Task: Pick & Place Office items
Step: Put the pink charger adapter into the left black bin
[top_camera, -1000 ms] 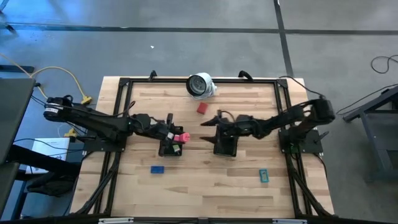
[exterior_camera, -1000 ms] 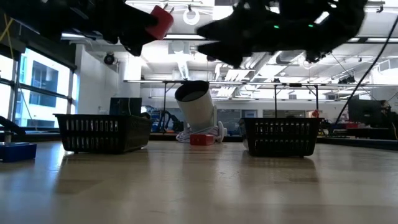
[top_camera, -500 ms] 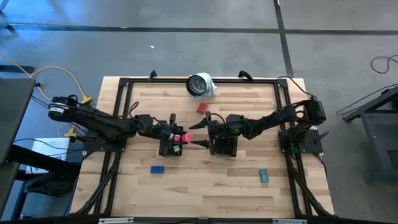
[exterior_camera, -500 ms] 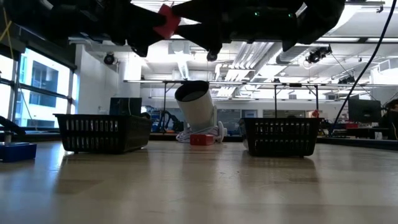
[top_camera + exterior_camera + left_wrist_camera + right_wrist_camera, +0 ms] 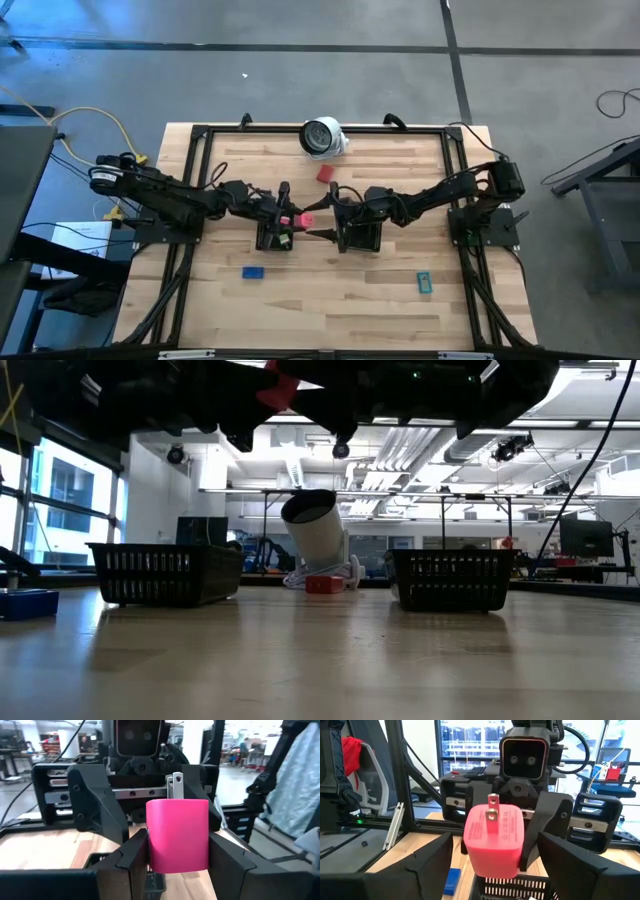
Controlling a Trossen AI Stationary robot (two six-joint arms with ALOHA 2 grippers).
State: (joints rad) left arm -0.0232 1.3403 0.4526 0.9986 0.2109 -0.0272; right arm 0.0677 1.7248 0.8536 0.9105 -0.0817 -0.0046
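Note:
A pink plug block (image 5: 177, 835) with two metal prongs (image 5: 176, 784) hangs above the table's middle, with my left gripper (image 5: 286, 217) shut on it. My right gripper (image 5: 316, 219) faces it from the table's right, open. Its fingers (image 5: 427, 865) stand apart on either side of the block's pronged end and do not touch it. Below are two black mesh trays, one on the left (image 5: 274, 240) and one on the right (image 5: 362, 236). A red piece (image 5: 325, 174), a blue piece (image 5: 253, 271) and a teal piece (image 5: 424, 283) lie flat on the wood. My left gripper pinches the pink block by its two opposite flat sides (image 5: 150, 855) between its two fingers. The fingers lie level and come from the table's left. The block is lifted clear above the left tray's right end, and its prongs point at my right gripper.
A white round object with a dark face (image 5: 322, 137) lies tilted at the table's far edge. A black frame (image 5: 200, 140) runs around the tabletop. The bare wood toward the near edge holds only the blue and teal pieces.
My right gripper has gone toward the table's left and a little toward the near edge, up to the pink block, with its gap unchanged. My left gripper has edged toward it and tipped slightly upward, keeping the block in its hold.

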